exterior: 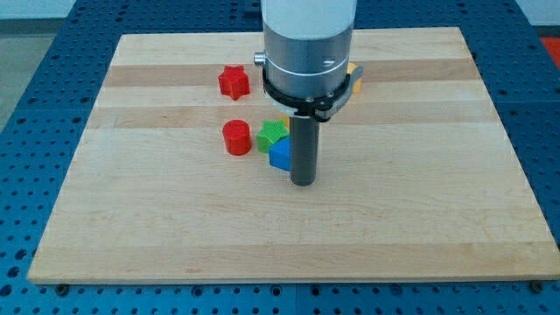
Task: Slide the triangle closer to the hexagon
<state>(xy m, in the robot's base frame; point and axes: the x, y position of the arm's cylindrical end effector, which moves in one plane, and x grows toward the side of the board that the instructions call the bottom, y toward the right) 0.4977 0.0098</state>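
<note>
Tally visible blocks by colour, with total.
Red: 2, a red star block and a red cylinder block
Green: 1, green block
Blue: 1, blue block, beside my tip
Yellow: 2, yellow blocks, partly hidden
Total: 6

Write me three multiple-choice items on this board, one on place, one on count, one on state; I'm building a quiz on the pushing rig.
1. My tip stands where relative to the blue block?
A. at its right in the view
B. far to its left
C. above it in the view

2. How many red blocks show?
A. one
B. two
C. four

3. The green block and the blue block are
A. on opposite board edges
B. stacked
C. close together

Answers: 1 A, the rod's end is right beside the blue block. 2 B, a red star and a red cylinder. 3 C, green sits just above blue.
</note>
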